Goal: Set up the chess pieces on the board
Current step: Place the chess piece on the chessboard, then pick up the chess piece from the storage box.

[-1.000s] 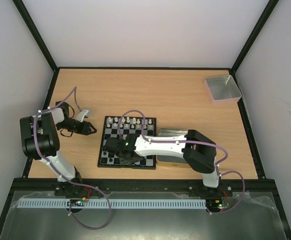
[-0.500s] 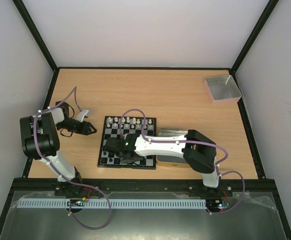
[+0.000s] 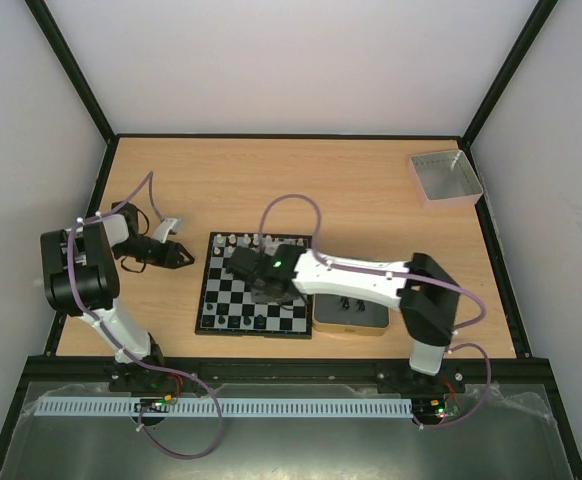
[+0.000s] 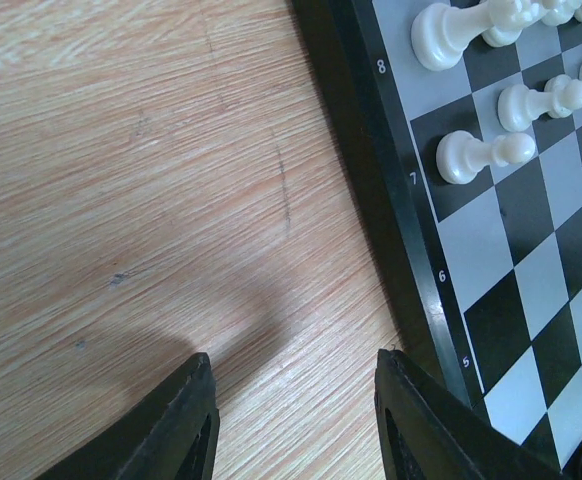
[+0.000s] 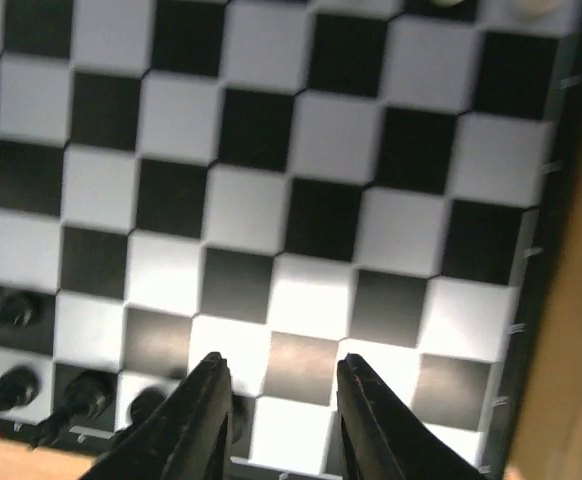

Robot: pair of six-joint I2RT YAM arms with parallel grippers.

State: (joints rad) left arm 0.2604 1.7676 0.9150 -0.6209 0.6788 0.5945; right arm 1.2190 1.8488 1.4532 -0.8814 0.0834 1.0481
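Observation:
The board (image 3: 223, 296) lies mid-table. White chess pieces (image 3: 254, 240) stand along its far edge and black pieces (image 3: 241, 320) along its near edge. My right gripper (image 3: 254, 280) hovers over the middle of the board. In the right wrist view it (image 5: 279, 400) is open and empty above bare squares (image 5: 316, 225), with black pieces (image 5: 81, 395) at the lower left. My left gripper (image 3: 181, 257) sits just left of the board. In the left wrist view it (image 4: 296, 400) is open and empty over bare wood, beside the board's border (image 4: 391, 200) and white pieces (image 4: 486, 152).
A gold-rimmed tin (image 3: 323, 318) with a few black pieces in it lies against the board's right side, under my right arm. A grey square tray (image 3: 446, 178) stands at the far right corner. Dark rails edge the table.
My right gripper has moved from the board's near left part to its middle, and the arm has shifted toward the tin's far part. The left arm has not moved.

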